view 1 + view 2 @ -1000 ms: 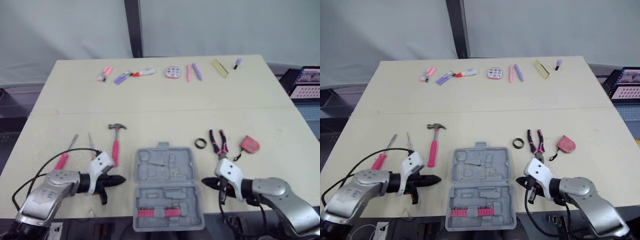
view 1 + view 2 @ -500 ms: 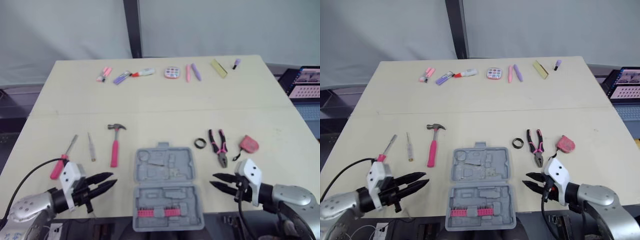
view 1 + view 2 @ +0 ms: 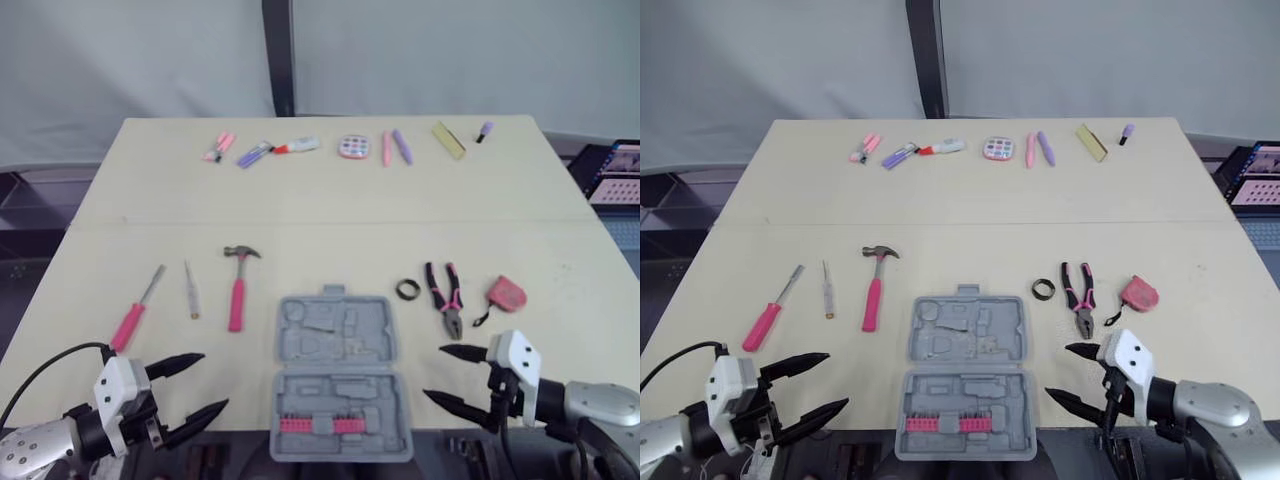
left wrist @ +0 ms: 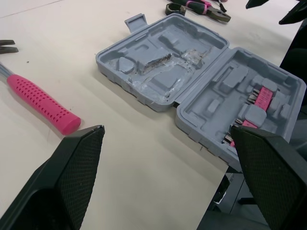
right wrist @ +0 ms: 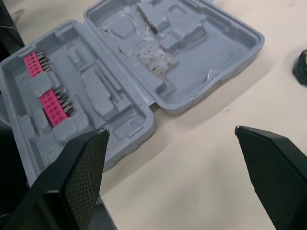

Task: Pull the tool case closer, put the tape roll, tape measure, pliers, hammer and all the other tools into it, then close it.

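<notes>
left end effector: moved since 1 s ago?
Yes. The left end effector has pulled back from the tool case's left side, leftward and toward the table's near edge; it is open now.

Pale worktop [image 3: 330, 225]. At the near edge, centre: grey tool case [image 3: 340, 350], lying open, pink bits in its nearer half. Toward the left edge: hammer [image 3: 237, 288], thin screwdriver [image 3: 190, 290], pink-handled screwdriver [image 3: 135, 312]. Toward the right edge: tape roll [image 3: 407, 290], pliers [image 3: 445, 298], tape measure [image 3: 504, 294]. Along the far edge: row of pens and markers [image 3: 297, 146].
</notes>
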